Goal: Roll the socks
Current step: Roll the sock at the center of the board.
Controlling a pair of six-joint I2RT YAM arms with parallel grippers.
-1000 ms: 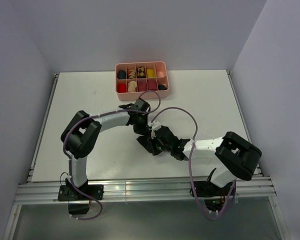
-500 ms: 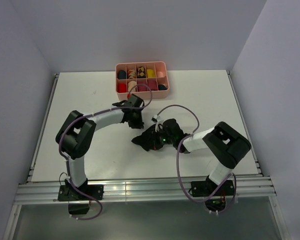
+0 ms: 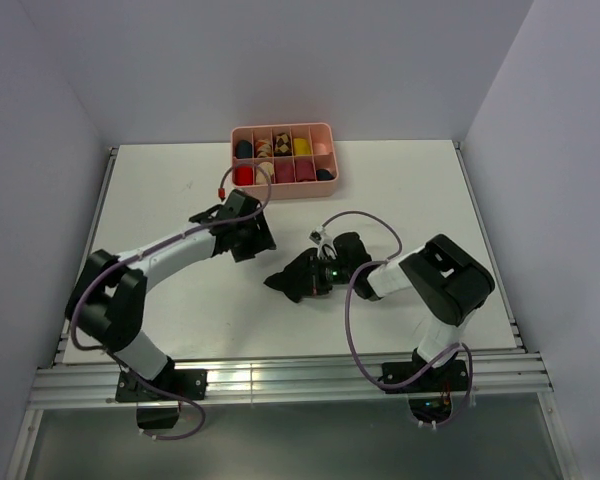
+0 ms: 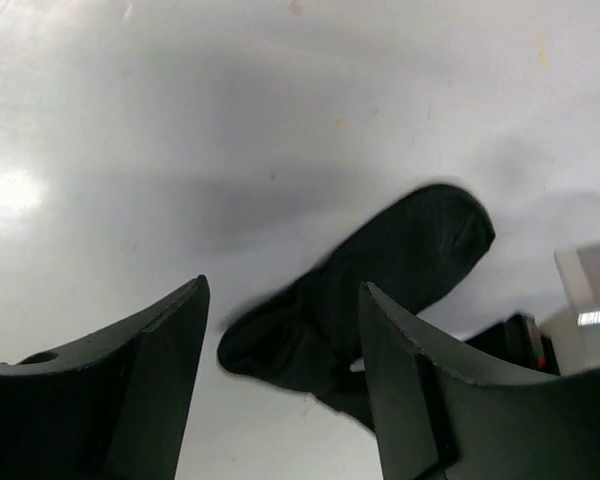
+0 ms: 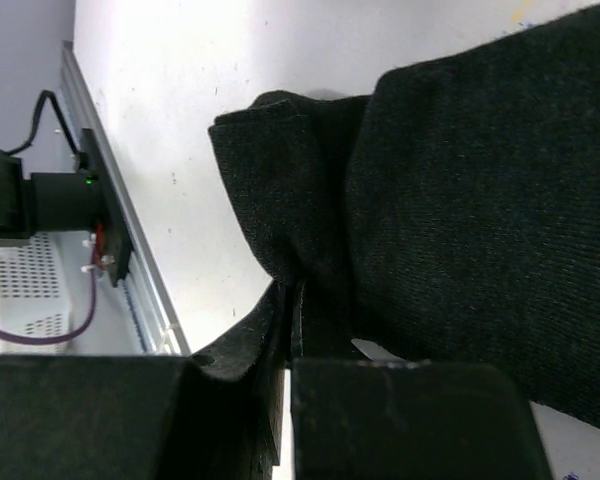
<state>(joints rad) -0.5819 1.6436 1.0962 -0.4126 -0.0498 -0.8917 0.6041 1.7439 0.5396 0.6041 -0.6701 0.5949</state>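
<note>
A black sock (image 3: 283, 283) lies on the white surface (image 3: 430, 200) just right of centre. The right claw (image 3: 308, 280) pinches one end of it, both fingers closed tight on a fold of the fabric.

Seen from the right wrist, the dark knit bunches into a crease where it enters the jaws. The rest of the sock spreads up and to the right across the surface. A metal rail (image 5: 110, 250) runs along the surface's edge at the left of that view.

The left claw (image 3: 248, 238) stands up and to the left of the sock in the overhead view, near it but apart from it. Its fingers are spread wide and hold nothing. From the left wrist camera, the two dark fingers (image 4: 130, 380) frame the sock, which lies on the surface beyond them with its rounded end pointing up and to the right. Part of the right claw shows at the right edge of that view.

At the far edge of the surface sits a pink divided tray (image 3: 280, 127). Its compartments hold small bundles in black, red, yellow, pink and patterned cloth.
</note>
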